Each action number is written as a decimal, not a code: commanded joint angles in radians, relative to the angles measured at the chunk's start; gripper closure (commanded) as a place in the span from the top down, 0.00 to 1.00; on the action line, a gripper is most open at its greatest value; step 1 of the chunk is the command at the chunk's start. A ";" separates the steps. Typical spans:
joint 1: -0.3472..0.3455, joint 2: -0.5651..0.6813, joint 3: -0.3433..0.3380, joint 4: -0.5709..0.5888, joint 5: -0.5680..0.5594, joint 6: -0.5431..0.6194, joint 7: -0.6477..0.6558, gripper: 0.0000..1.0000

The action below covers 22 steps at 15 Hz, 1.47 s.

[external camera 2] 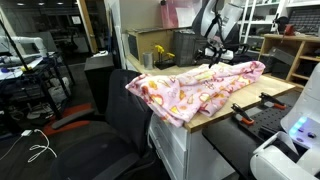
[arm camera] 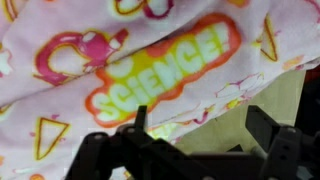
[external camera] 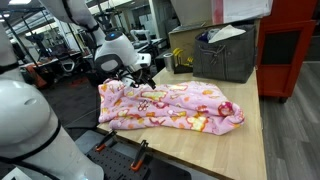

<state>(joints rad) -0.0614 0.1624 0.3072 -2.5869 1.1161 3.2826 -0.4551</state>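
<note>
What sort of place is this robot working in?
Most likely a robotics lab or workshop: a wooden workbench, a red cabinet and a computer screen on a desk behind. The open gripper hovers over a pink blanket.

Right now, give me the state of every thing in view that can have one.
pink SCIENCE! blanket: rumpled, spread on the wooden table, one end draped over its side.
gripper: open, empty, over the blanket's edge.
grey bin: upright, open-topped, papers sticking out.
</note>
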 commanded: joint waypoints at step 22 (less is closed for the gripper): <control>0.859 0.045 -0.915 0.061 -0.565 -0.149 0.317 1.00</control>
<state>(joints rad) 0.6836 0.1717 -0.4951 -2.6122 0.5704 3.2106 -0.2071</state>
